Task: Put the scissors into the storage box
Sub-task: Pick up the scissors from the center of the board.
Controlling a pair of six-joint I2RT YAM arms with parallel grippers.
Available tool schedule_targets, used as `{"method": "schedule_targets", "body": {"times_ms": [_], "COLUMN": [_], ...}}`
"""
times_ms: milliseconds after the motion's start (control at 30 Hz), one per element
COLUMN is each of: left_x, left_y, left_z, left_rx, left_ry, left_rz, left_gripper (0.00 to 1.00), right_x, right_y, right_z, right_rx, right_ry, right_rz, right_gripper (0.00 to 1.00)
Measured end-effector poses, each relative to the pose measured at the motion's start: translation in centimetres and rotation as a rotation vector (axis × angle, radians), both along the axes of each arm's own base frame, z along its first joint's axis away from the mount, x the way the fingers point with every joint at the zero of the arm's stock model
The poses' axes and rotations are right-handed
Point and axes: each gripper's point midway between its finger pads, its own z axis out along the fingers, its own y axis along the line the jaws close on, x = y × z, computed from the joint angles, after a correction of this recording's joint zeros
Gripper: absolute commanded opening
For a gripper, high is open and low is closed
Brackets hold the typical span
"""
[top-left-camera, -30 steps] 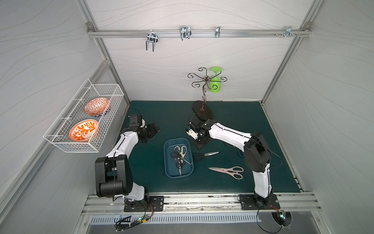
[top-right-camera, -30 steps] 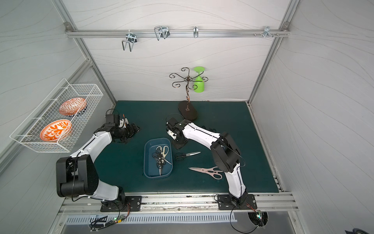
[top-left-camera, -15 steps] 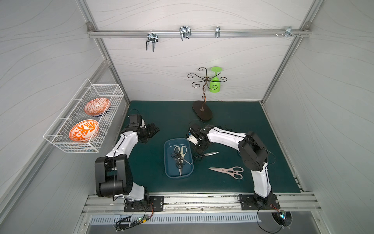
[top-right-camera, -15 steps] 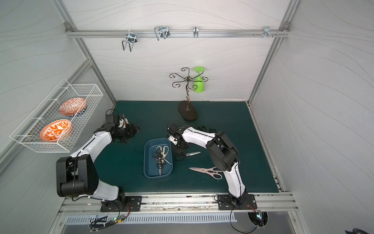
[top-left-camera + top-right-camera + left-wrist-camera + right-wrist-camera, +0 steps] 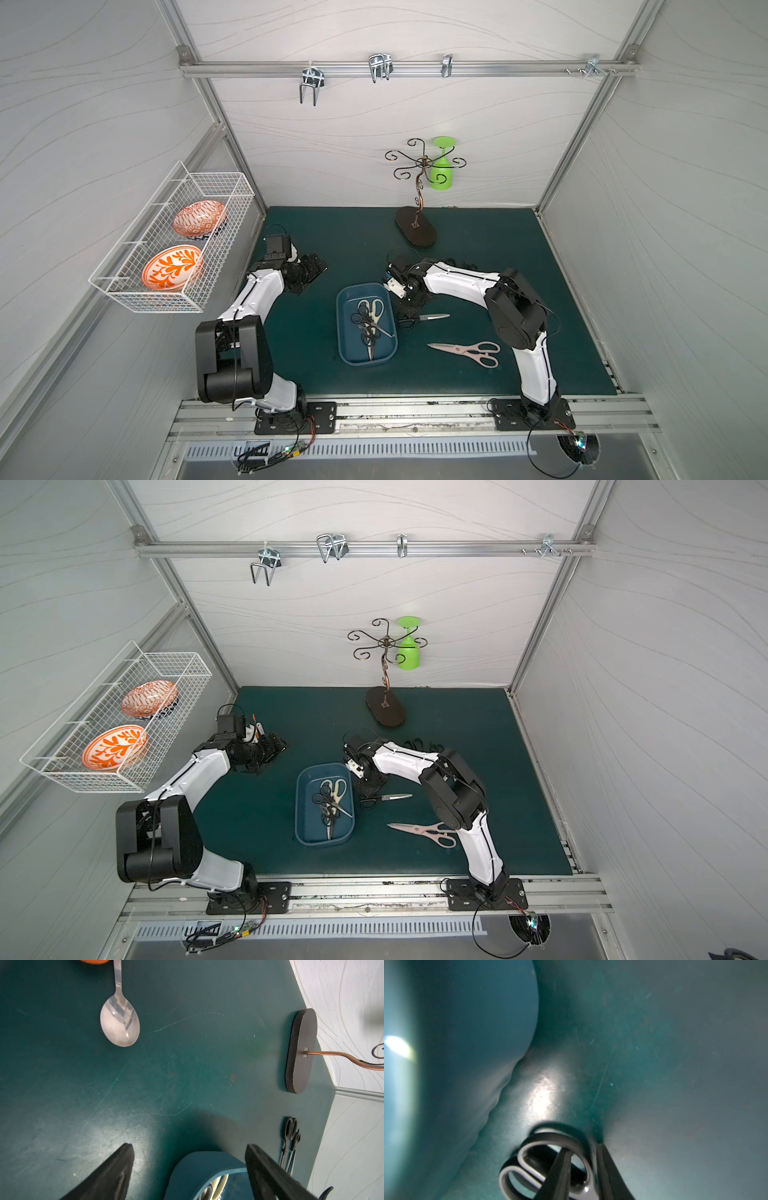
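storage box (image 5: 340, 324): in both top views, sitting mid-counter (image 5: 478, 232) between the two arms, holding cream-handled shears (image 5: 376, 309) and a few black-handled pairs (image 5: 361, 328).
black scissors (image 5: 428, 318): in both top views, lying flat on the counter just beside the box on the right arm's side, outside it, with the blades pointing away from it.
right fingers (image 5: 409, 307): in both top views, pointing down onto the handle end of the black scissors; opening not readable from up here.
left fingers (image 5: 311, 270): in both top views, hanging low over the counter, well apart from the box.
pink-handled shears (image 5: 465, 351): in both top views, lying on the counter nearer the front rail, apart from the box.
left fingers (image 5: 116, 1172): left wrist view, standing wide with nothing between them.
storage box (image 5: 197, 1167): left wrist view, showing its rounded end wall just past the fingertips.
spoon (image 5: 119, 1022): left wrist view, lying on the counter.
more black pairs (image 5: 289, 1138): left wrist view, lying side by side near the stand base (image 5: 301, 1051).
right fingers (image 5: 560, 1167): right wrist view, standing narrow and straddling one handle ring of the black scissors (image 5: 550, 1138). One finger is poking through the ring and the other is sitting outside it. A gap is showing inside the ring, so they are not clamping.
storage box (image 5: 456, 1043): right wrist view, its blurred wall rising just beside the scissors.
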Motion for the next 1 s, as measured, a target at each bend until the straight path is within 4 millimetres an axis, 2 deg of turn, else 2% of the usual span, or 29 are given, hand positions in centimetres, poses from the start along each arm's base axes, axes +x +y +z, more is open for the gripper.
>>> {"method": "schedule_targets", "body": {"times_ms": [100,200,300,600,867,1000], "left_x": [0.0,0.0,0.0,0.0,0.0,0.0], "left_y": [0.0,0.0,0.0,0.0,0.0,0.0], "left_z": [0.0,0.0,0.0,-0.6,-0.6,-0.6], "left_rx": [0.0,0.0,0.0,-0.002,-0.002,-0.002], "left_ry": [0.001,0.001,0.001,0.016,0.016,0.016], "left_rz": [0.0,0.0,0.0,0.0,0.0,0.0], "left_gripper": [0.88,0.88,0.88,0.88,0.88,0.88], "right_x": [0.1,0.2,0.2,0.5,0.8,1.9], "right_y": [-0.1,-0.2,-0.2,-0.5,-0.6,-1.5], "right_z": [0.0,-0.1,-0.1,-0.1,0.0,0.2], "right_rx": [-0.005,-0.009,-0.011,-0.027,-0.007,-0.001], "right_ry": [-0.006,-0.013,-0.015,-0.034,-0.014,-0.004], "right_rz": [-0.001,-0.002,0.001,0.013,0.001,-0.067], "right_gripper": [0.24,0.17,0.16,0.0,0.0,0.0]}}
